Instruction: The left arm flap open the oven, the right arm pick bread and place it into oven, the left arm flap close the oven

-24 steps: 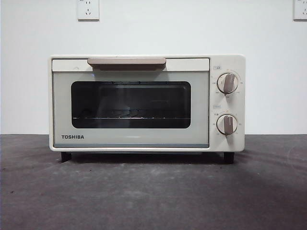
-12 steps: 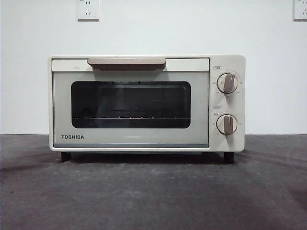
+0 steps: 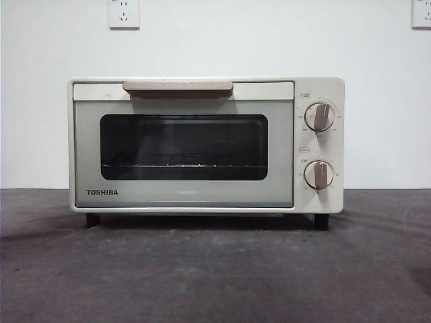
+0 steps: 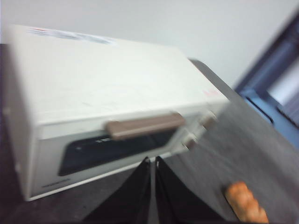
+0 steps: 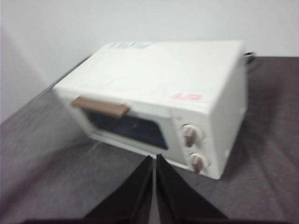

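The oven [image 3: 205, 145] stood upright in the middle of the dark counter [image 3: 215, 276], its back close to the white wall [image 3: 269, 40]; its glass door [image 3: 183, 152] was shut, the tan handle [image 3: 178, 87] lay across the top of the door, and the two knobs [image 3: 318, 145] sat one above the other on its right side; a wire rack showed dimly behind the glass; nothing stood on the counter in front of the door in the front view. Two wall sockets [image 3: 124, 12] were set high on the wall, one to the left and one at the far right edge.

The left gripper [image 4: 152, 163] hung above the counter on the near side of the oven, its jaws together with only a thin slit between them, touching nothing; the bread [image 4: 246, 203] lay on the counter near it, to the right of the oven's front and well apart from the door, blurred in the left wrist view.

The right gripper [image 5: 153, 161] was likewise held above the counter near the oven's knob side, jaws together and empty; both wrist views were soft with blur.
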